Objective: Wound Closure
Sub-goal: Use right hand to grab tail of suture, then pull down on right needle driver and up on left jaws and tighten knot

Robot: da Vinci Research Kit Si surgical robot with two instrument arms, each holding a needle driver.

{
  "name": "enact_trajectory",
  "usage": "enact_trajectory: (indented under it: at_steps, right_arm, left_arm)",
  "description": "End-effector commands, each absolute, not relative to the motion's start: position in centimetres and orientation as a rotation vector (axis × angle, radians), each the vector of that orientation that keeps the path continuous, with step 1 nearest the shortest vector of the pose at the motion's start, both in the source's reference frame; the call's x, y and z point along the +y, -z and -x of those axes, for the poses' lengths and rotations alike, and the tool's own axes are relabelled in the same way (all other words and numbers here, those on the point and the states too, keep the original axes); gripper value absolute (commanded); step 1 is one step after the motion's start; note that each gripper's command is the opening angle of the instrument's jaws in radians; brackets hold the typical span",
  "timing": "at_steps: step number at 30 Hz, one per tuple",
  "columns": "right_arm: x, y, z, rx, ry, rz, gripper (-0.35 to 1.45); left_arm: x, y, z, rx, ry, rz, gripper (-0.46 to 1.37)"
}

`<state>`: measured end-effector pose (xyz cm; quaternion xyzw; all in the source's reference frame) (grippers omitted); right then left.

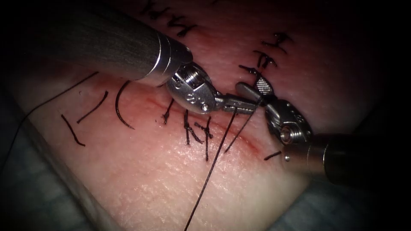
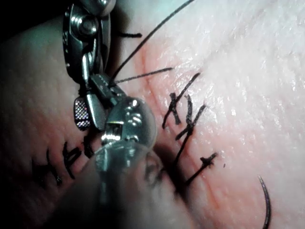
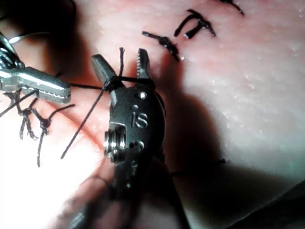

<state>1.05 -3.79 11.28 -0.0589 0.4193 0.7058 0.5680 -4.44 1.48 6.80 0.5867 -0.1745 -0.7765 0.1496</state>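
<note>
My left tool [image 1: 250,107] reaches in from the upper left, its jaws shut on the thread [image 1: 214,162] just above the cut [image 1: 239,139]. My right tool [image 1: 251,87] comes from the lower right with its jaws open and holds nothing. In the right wrist view the thread [image 3: 112,82] is looped around the base of the right tool's open jaws [image 3: 120,57], and the left tool [image 3: 38,83] grips the strand beside them. The curved needle [image 1: 122,105] lies free on the tissue left of the cut, not in the tissue; the needle [image 2: 267,205] also lies loose in the left wrist view.
Tied stitches [image 1: 197,128] cross the cut's middle, and more [image 1: 267,55] stand at the upper right. Cut ends of thread [image 1: 92,107] lie on the tissue [image 1: 162,179] at the left. One long strand runs toward the lower edge.
</note>
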Motion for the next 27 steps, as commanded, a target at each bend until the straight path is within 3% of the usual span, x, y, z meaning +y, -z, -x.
enact_trajectory:
  at_steps: [1, 2, 5, 6, 27]
  right_arm:
    - [-3.78, -11.27, -1.05, 0.98, -1.649, 0.142, 0.31]
    - [-3.78, -11.26, -1.05, 0.981, -1.649, 0.139, 0.27]
    - [-3.75, -11.23, -1.08, 0.985, -1.622, 0.154, -0.32]
    - [-3.74, -11.22, -1.09, 0.987, -1.62, 0.148, -0.35]
    - [-3.91, -10.8, -1.26, 1.001, -1.49, 0.142, -0.35]
  left_arm:
    - [1.48, -6.8, 4.44, -0.493, 2.23, -1.682, -0.35]
    - [1.48, -6.8, 4.44, -0.493, 2.23, -1.682, -0.35]
    - [1.48, -6.8, 4.43, -0.491, 2.227, -1.685, -0.35]
    - [1.47, -6.79, 4.43, -0.491, 2.227, -1.685, -0.35]
    - [1.56, -6.93, 4.11, -0.497, 2.264, -1.659, -0.35]
